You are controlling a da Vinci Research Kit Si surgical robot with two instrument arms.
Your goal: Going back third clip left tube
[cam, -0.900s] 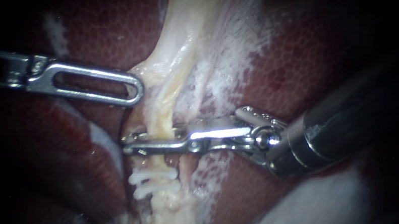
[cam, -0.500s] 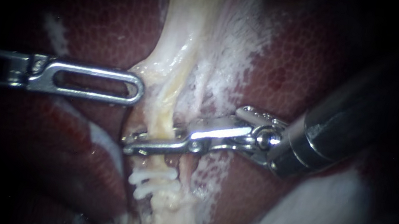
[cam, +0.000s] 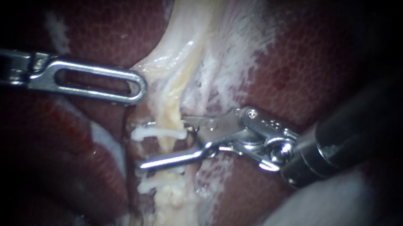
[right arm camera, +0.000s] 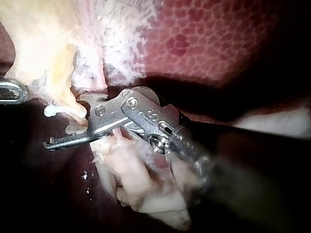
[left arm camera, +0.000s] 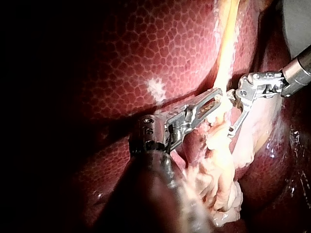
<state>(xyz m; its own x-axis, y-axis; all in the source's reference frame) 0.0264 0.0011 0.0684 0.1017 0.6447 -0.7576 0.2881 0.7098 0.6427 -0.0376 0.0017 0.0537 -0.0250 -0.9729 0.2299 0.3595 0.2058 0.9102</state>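
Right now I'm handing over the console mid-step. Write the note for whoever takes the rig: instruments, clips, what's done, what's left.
The left instrument lies level, its tip beside the tube.
The right instrument has its jaws open, one of them lying across the tube.
The upper clip sits across the tube, free of those jaws; the lower clips sit below it.
Done: upper clip placed.
Left: probably back the right instrument off the tube without snagging a clip.

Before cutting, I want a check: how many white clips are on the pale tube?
3. One white plastic clip crosses the pale yellowish tube just above the silver right instrument's lower jaw; two more clips sit stacked just below it, partly covered.
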